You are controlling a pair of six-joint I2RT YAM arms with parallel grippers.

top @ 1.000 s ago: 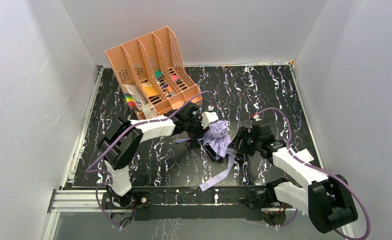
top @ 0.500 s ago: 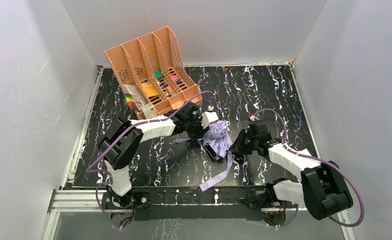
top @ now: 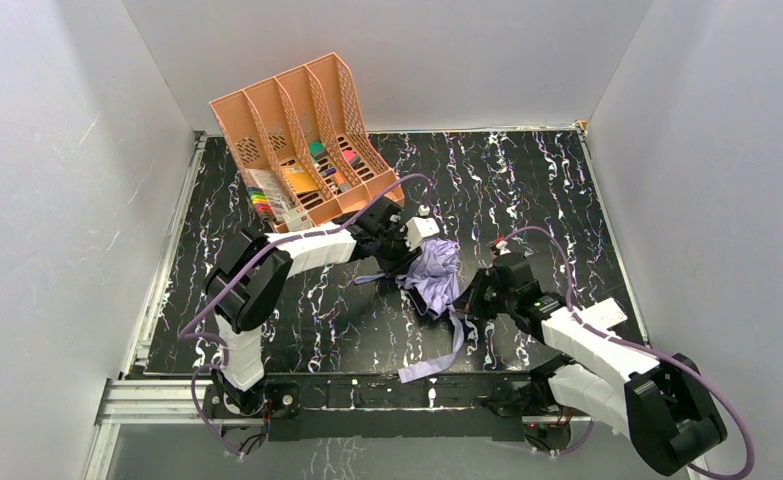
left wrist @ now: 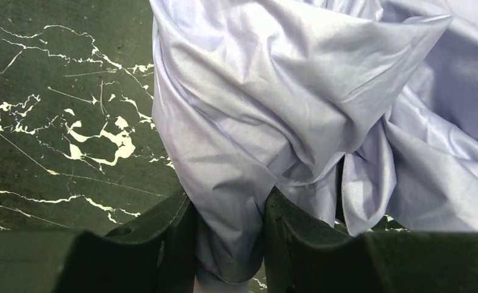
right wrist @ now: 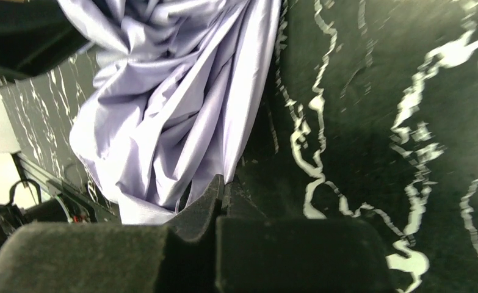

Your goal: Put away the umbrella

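Umbrella (top: 435,272) pale lavender; table (top: 552,190) black, white-veined marble; organiser (top: 285,108) peach.

left fingers (left wrist: 170,239): clamped on fabric fold | umbrella (left wrist: 297,110): lavender, bunched, creased | table (left wrist: 53,73): black marble, white veins

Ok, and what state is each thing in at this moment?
Umbrella: folded down but not wrapped, fabric bunched loose between the two grippers.
Strap: undone, trailing toward the arm bases.
Left gripper: shut on a fold of the fabric.
Right gripper: fingertips together at the fabric's edge; whether any cloth is pinched cannot be told.
File organiser: at the far left, small coloured items in its slots.
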